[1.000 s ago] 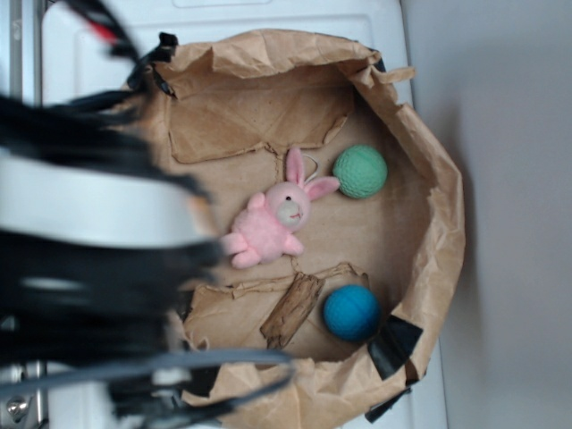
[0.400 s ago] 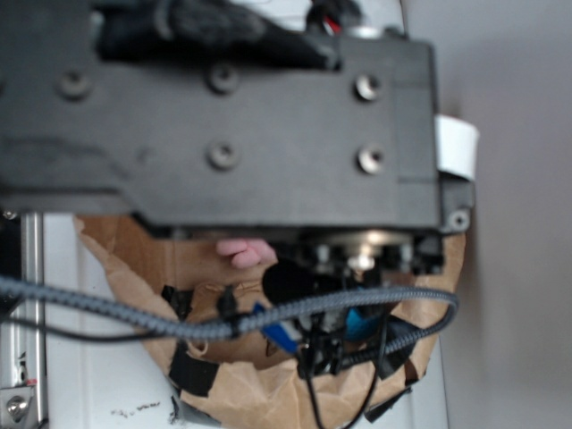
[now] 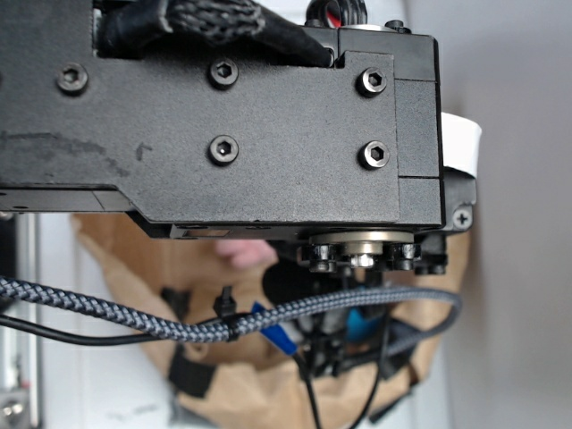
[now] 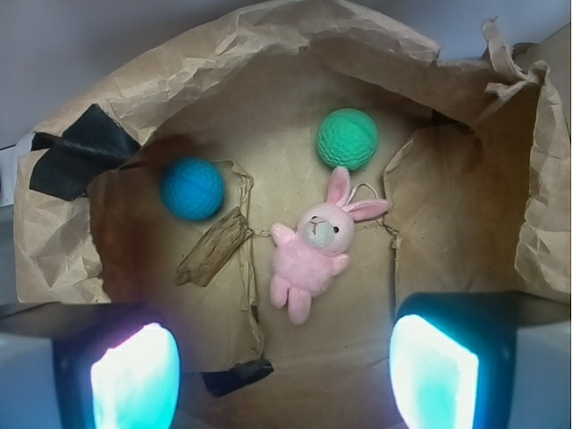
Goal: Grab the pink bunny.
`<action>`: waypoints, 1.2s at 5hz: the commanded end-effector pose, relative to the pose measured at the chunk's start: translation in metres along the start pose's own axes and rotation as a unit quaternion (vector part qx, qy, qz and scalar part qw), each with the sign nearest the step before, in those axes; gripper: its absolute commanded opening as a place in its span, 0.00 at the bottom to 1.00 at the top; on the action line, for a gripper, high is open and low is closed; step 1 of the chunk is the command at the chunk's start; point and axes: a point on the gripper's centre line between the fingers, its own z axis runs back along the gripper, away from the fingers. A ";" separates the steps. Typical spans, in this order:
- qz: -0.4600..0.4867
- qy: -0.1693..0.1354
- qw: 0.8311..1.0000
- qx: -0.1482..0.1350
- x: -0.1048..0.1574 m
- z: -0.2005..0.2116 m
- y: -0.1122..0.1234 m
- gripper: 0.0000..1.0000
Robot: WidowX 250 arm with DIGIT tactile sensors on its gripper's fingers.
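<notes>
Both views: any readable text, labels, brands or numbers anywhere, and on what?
None readable in either view.
Exterior view: the black arm housing fills the frame and shows only screws, no printing.
Wrist view: the pink bunny, green ball, blue ball, brown paper bag and black tape patch carry no lettering.
The open pincer has no markings on its fingers.

Beyond the spread jaws the pink bunny [image 4: 312, 256] looks soft and fuzzy — plush cloth. Around it the paper bin [image 4: 268, 63] is matt, creased and rough. The green ball [image 4: 347, 138] and blue ball [image 4: 192, 188] have dimpled, matt skins — the bark scrap [image 4: 213, 258] coarse and fibrous.
</notes>
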 end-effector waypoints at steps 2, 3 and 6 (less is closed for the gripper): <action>0.045 -0.016 0.999 -0.006 0.010 -0.017 0.031 1.00; 0.058 -0.017 0.998 -0.012 0.020 -0.026 0.043 1.00; 0.059 -0.028 0.998 0.004 0.005 -0.081 0.027 1.00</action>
